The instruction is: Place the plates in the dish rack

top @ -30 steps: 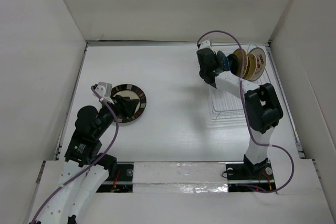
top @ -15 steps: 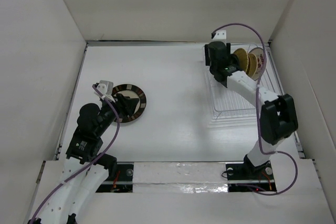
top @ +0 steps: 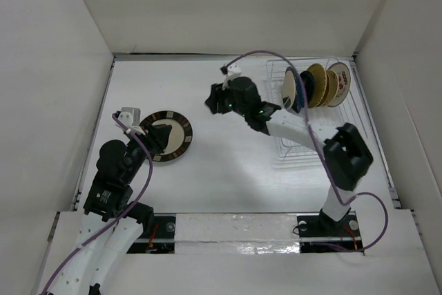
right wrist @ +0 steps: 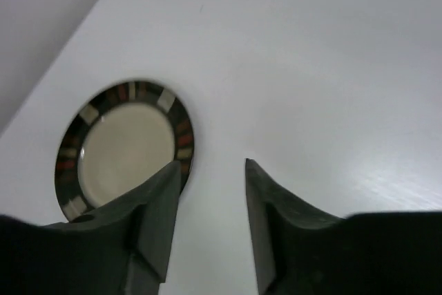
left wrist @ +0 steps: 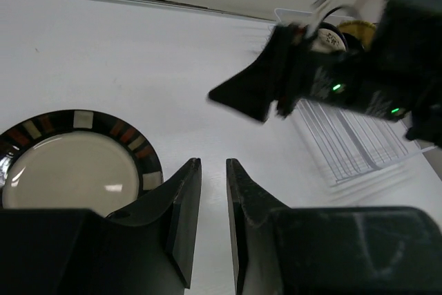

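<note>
A cream plate with a dark patterned rim [top: 170, 136] lies flat on the table at the left, also seen as the plate [left wrist: 69, 164] and the plate [right wrist: 124, 146]. My left gripper [top: 153, 140] sits at its near left edge; the left gripper [left wrist: 213, 165] has its jaws a narrow gap apart with only bare table between them. My right gripper [top: 211, 98] hangs open over the middle of the table, empty, as the right gripper [right wrist: 211, 165] with the plate to its left. The dish rack [top: 304, 136] at the right holds several upright plates [top: 318, 85].
White walls close in the table on the left, back and right. The right arm [top: 290, 126] stretches from its base across the rack's front. A purple cable [top: 269, 53] loops above the right wrist. The rack [left wrist: 359, 143] shows behind the right gripper [left wrist: 276, 81].
My right arm has left the rack, swung left to the middle of the table, and its jaws have opened. The left jaws have narrowed beside the plate.
</note>
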Controlling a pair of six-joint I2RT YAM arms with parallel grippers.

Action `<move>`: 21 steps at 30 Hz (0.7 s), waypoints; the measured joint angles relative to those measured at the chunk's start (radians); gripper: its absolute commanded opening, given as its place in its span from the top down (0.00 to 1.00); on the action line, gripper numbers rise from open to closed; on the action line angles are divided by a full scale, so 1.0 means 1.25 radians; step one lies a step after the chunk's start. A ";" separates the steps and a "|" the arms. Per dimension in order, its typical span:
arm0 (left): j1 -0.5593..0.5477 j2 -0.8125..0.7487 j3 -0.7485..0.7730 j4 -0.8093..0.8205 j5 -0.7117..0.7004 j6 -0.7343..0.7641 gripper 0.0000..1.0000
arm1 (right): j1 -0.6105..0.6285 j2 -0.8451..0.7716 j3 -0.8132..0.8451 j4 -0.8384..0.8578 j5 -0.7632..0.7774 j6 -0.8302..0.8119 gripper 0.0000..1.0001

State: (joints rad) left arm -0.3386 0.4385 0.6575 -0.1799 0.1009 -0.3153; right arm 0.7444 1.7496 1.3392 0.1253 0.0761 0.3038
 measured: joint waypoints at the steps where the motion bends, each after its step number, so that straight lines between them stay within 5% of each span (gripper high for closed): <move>1: 0.000 -0.002 0.001 -0.001 -0.005 0.001 0.82 | 0.014 0.040 0.006 0.001 -0.021 0.020 0.19; 9: 0.000 -0.007 0.001 -0.005 -0.012 0.001 0.82 | 0.044 0.326 0.078 0.014 -0.149 0.163 0.15; 21: 0.000 -0.009 0.001 -0.006 -0.006 0.001 0.82 | 0.038 0.492 0.199 0.206 -0.369 0.361 0.32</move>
State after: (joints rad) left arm -0.3386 0.4271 0.6590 -0.1871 0.0933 -0.3141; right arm 0.7921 2.3650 1.5879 0.3832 -0.3847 0.7555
